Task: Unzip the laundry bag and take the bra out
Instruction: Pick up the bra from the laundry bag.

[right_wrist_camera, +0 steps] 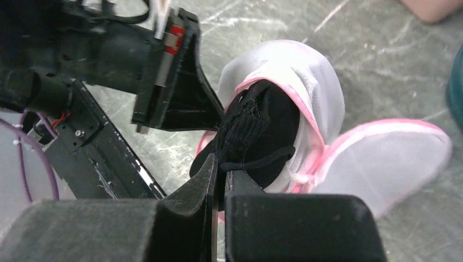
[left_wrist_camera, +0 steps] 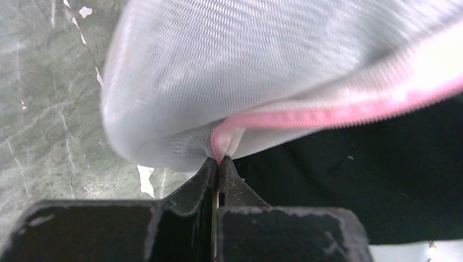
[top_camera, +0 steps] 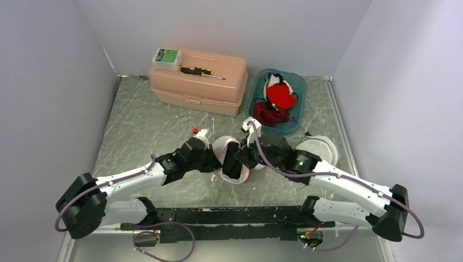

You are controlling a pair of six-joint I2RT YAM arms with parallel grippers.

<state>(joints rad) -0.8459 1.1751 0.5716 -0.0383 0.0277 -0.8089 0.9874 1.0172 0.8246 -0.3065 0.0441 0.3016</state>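
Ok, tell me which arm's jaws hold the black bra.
The right arm: its jaws are shut on the black fabric bra. The left arm pinches the pink trim of the white mesh laundry bag.

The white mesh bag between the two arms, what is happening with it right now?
The laundry bag lies open on the table. The left end effector is shut on the bag's pink edge and holds it. The right end effector is shut on the black bra, which sticks partly out of the opening. The bra is not yet fully out of the bag.
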